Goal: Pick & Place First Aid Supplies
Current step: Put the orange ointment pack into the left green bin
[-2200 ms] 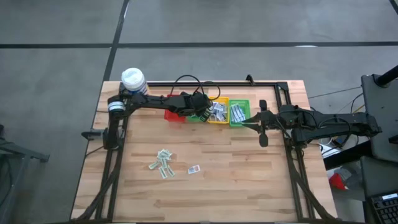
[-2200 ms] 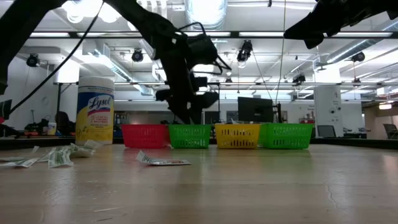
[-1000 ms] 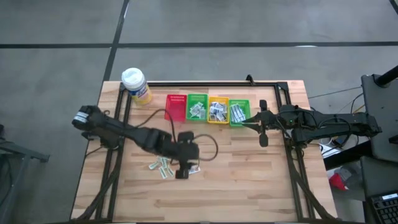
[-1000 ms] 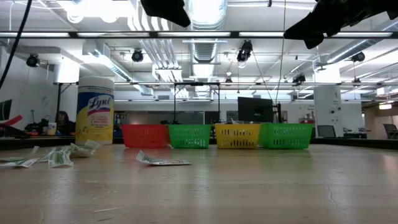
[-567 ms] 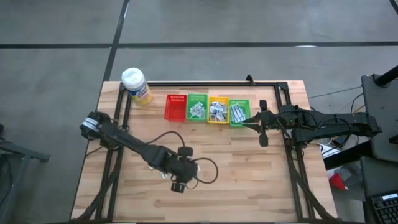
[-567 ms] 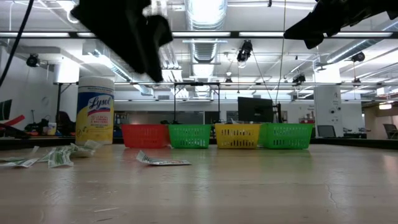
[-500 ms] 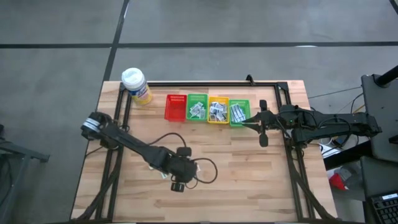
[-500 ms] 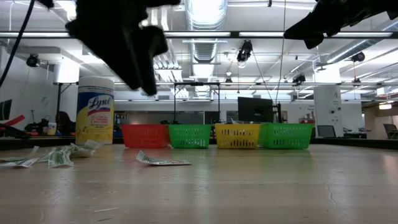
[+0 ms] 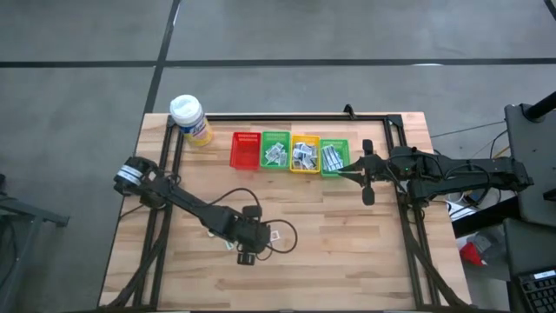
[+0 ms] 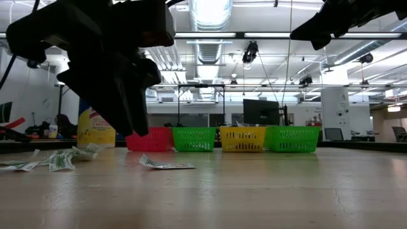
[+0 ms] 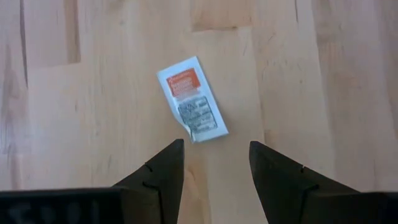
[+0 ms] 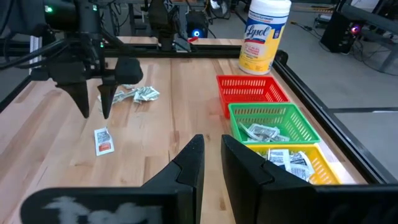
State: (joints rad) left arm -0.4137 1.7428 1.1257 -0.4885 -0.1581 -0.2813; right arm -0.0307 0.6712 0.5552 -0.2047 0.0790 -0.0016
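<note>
In the high view the left arm (image 9: pixel 187 207) covers most of the loose packets (image 9: pixel 228 243) on the table (image 9: pixel 347 252); only scraps show beside its gripper (image 9: pixel 246 258), whose fingers are too small to make out there; in the low view the same arm blocks much of the yellow bottle (image 10: pixel 95 132) and one end of the red basket (image 10: pixel 150 138), and its upper part is cut off by the picture's edge; the baskets' contents cannot be seen from that level; print on the single packet (image 11: pixel 191 98) is too fine to read in the left wrist view; the right gripper (image 12: pixel 210 163) is cut off below in its own view; the right arm (image 10: pixel 337 19) shows only as a dark shape at the low view's edge.
</note>
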